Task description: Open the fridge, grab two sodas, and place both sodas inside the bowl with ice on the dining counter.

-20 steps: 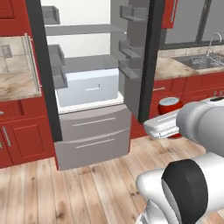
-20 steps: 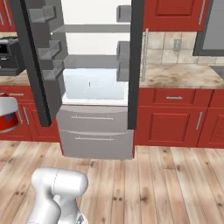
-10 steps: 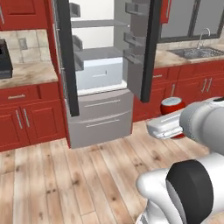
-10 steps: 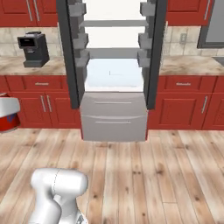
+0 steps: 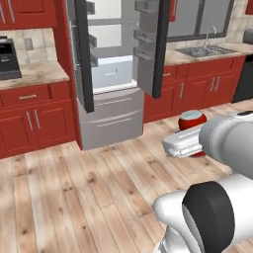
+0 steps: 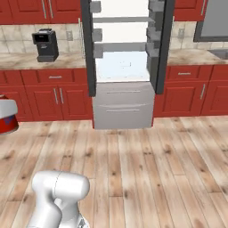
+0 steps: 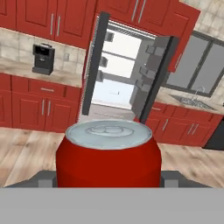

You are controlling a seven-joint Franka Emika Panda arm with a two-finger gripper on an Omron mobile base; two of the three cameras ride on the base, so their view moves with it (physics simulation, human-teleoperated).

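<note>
A red soda [image 7: 107,153] with a silvery top sits upright between my gripper's [image 7: 108,178] two dark fingers [image 7: 43,177], which are shut on its sides. In the left base view the soda [image 5: 192,120] pokes out behind the white hand at the right, above the wooden floor. The right base view catches the soda [image 6: 6,121] at the left edge. The fridge [image 5: 111,121] stands some way ahead with both upper doors swung open, showing its white inside and grey shelves; I also see the fridge [image 6: 124,104] and fridge [image 7: 116,76] from the other cameras. The bowl and the dining counter are out of view.
Red cabinets [image 6: 53,95] with marbled countertops flank the fridge. A black coffee machine [image 6: 46,44] stands on the left countertop. A sink [image 5: 205,50] with a tap lies to the right under a window. Wide wooden floor [image 6: 133,169] stretches between me and the fridge.
The whole picture has shifted: the base has backed away from the fridge, which now looks smaller and farther. The soda stays in the gripper.
</note>
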